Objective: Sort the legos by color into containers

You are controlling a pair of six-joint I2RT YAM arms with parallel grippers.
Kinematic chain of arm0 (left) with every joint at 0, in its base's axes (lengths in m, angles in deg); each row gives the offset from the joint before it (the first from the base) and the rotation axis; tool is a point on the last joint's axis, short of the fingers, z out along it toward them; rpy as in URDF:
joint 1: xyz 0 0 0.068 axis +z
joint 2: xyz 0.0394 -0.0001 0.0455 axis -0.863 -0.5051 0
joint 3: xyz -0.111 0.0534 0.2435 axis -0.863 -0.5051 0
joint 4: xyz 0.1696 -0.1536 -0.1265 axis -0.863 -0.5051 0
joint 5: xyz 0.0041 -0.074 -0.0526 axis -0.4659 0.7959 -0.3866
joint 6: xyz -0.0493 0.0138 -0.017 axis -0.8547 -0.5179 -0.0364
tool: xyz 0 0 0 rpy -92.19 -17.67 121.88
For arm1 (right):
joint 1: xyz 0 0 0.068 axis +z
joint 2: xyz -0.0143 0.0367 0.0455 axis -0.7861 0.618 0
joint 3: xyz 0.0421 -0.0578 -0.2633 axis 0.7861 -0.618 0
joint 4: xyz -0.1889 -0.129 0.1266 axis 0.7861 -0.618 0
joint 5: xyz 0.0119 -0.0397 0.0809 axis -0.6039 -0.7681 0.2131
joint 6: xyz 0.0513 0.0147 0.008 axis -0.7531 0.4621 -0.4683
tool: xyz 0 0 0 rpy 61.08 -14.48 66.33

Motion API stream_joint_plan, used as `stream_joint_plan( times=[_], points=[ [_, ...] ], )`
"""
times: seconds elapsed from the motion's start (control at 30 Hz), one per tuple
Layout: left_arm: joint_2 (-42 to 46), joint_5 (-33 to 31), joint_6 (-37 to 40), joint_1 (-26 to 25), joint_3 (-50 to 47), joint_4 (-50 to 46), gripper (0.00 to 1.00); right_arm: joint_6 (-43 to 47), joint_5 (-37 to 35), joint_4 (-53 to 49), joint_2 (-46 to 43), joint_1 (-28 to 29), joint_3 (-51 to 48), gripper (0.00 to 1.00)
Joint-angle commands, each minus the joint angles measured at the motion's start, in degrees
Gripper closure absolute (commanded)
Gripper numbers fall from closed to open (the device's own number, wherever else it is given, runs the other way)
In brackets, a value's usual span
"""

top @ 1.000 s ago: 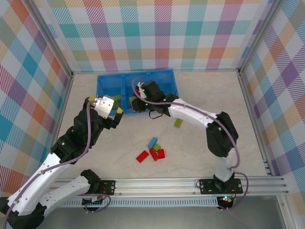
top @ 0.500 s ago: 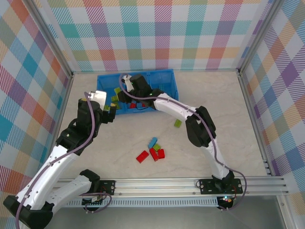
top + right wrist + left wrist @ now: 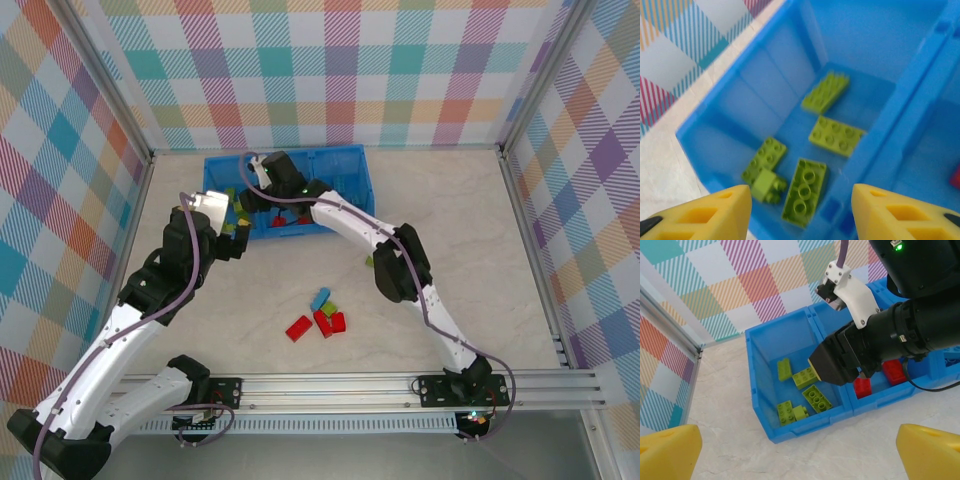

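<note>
The blue tray lies at the back of the table. My right gripper hovers open over its left compartment, with nothing between its yellow fingers. Below it lie several lime green legos, one of them upside down and another flat. From the left wrist I see the same green bricks and the right gripper above them, plus two red bricks in the middle compartment. My left gripper is open and empty just in front of the tray.
Loose legos lie mid-table: three red, one light blue, one green. Another green one sits by the right arm's forearm. Checkered walls with metal posts enclose the table. The right arm stretches across the tray.
My right gripper has swung left from the middle compartment to over the left one. My left gripper has moved left and slightly back, nearer the tray's front left corner.
</note>
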Motion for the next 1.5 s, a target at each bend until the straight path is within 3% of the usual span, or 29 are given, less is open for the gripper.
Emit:
stream_joint_plan(
  times=[0.0, 0.13, 0.27, 0.43, 0.5, 0.7, 0.9, 1.07, 1.13, 1.47],
  points=[
    [0.5, 2.0, 0.4, 0.8, 0.1, -1.1, 0.0, 2.3, -0.9, 2.6, -11.2, -0.1, -8.8, 0.42],
    [0.7, 8.7, 1.7, 0.8, 0.0, -1.6, 0.0, 1.3, -2.9, 10.9, -26.6, -0.2, -29.5, 0.37],
    [0.6, 27.7, 5.3, 0.8, -0.7, -0.7, 0.0, -2.5, -8.3, 17.8, -43.4, -0.8, -50.9, 0.32],
    [-0.2, 50.5, 11.0, 0.0, -3.6, 2.4, 0.0, -15.0, -11.4, 11.5, -57.6, -6.6, -67.3, 0.29],
    [-1.5, 54.2, 13.1, -1.2, -3.7, 1.3, 0.0, -18.6, -10.7, 8.8, -61.3, -9.3, -72.3, 0.26],
    [-7.2, 53.1, 15.9, -6.6, -0.4, -5.7, 0.0, -21.4, -11.4, 0.9, -59.9, -15.0, -77.6, 0.23],
    [-7.8, 47.3, 19.0, -10.8, -1.1, -7.7, 0.0, -22.5, -15.1, -9.5, -44.0, -15.4, -66.4, 0.18],
    [-9.1, 43.1, 20.2, -12.4, -0.8, -9.7, 0.0, -24.3, -16.5, -9.8, -35.2, -15.4, -61.1, 0.19],
    [-9.5, 42.2, 20.1, -12.6, -0.6, -10.0, 0.0, -24.3, -17.6, -8.6, -33.5, -15.3, -61.0, 0.24],
    [-9.2, 41.5, 20.0, -12.9, -0.7, -9.7, 0.0, -22.6, -19.7, -7.3, -32.7, -14.8, -63.2, 0.71]
  ],
)
